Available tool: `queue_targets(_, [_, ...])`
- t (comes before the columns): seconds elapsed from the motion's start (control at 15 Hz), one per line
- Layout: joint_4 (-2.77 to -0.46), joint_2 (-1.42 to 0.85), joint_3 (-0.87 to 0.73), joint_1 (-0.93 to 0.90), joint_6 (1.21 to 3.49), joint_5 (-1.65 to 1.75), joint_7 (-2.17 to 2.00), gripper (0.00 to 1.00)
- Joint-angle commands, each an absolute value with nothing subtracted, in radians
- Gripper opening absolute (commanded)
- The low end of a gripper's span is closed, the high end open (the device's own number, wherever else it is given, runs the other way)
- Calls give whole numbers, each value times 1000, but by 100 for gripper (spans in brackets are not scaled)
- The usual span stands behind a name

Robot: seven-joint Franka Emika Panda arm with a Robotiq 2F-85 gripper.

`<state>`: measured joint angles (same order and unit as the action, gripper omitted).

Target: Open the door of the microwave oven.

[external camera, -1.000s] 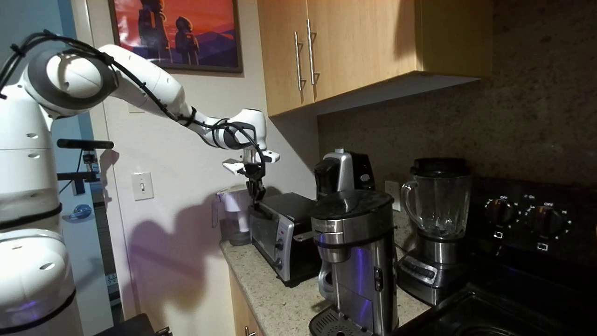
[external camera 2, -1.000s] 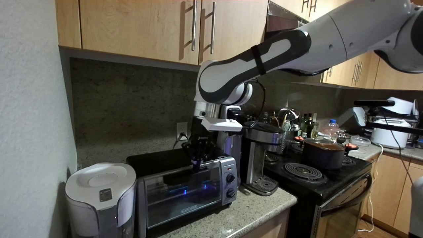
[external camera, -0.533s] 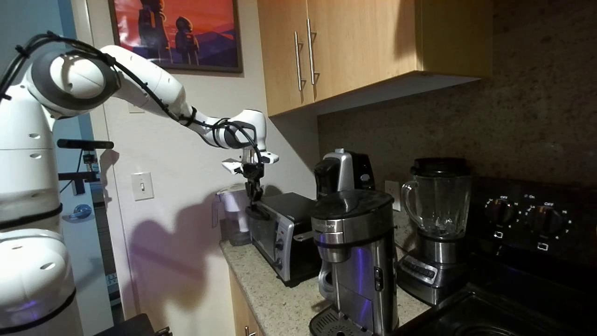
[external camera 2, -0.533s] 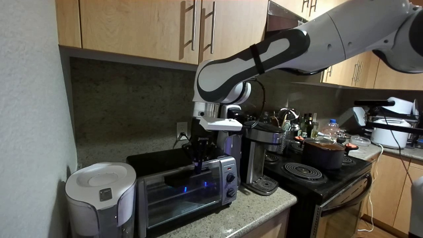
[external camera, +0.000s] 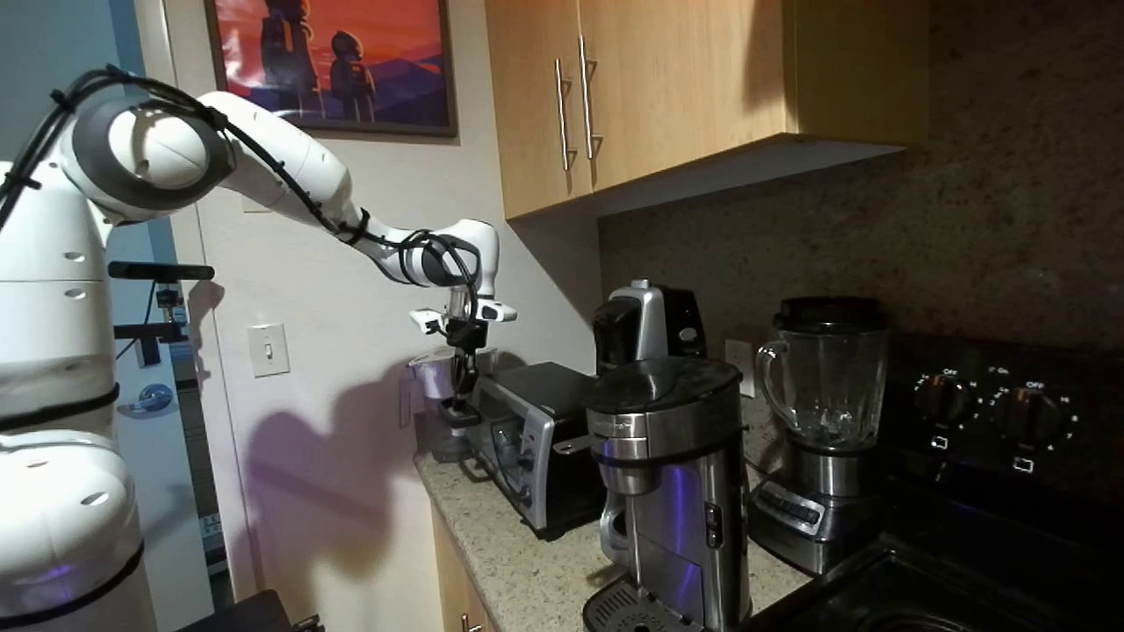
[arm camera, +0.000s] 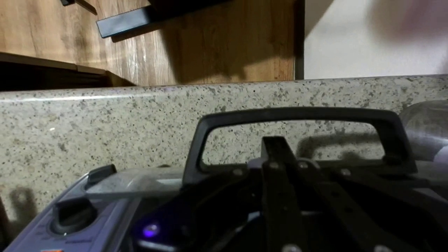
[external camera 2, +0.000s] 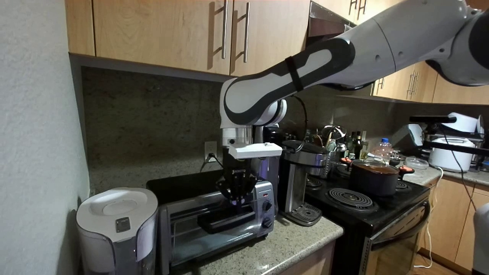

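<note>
The robot arm [external camera: 290,145] extends to the toaster oven [external camera: 537,439], its wrist [external camera 2: 246,97] bent downward and higher than the oven; the gripper [external camera 2: 238,208] points nearly vertically down at the oven's front, fingertips [arm camera: 275,148] together.

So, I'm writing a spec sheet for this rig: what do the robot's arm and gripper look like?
The arm is white and dark grey, smoothly rounded; a black cable is tied along it. It also has a black strap and a silver collar. The gripper is black and jointed, with small screws and a white block above it; no lettering is legible.
</note>
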<state>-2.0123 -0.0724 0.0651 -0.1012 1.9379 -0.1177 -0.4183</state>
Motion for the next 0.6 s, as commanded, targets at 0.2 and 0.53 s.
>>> queue_targets(0.2, [-1988, -161, 22, -64, 1939, -126, -428, 2])
queue_targets(0.53, [-2001, -153, 29, -74, 1943, -123, -432, 2])
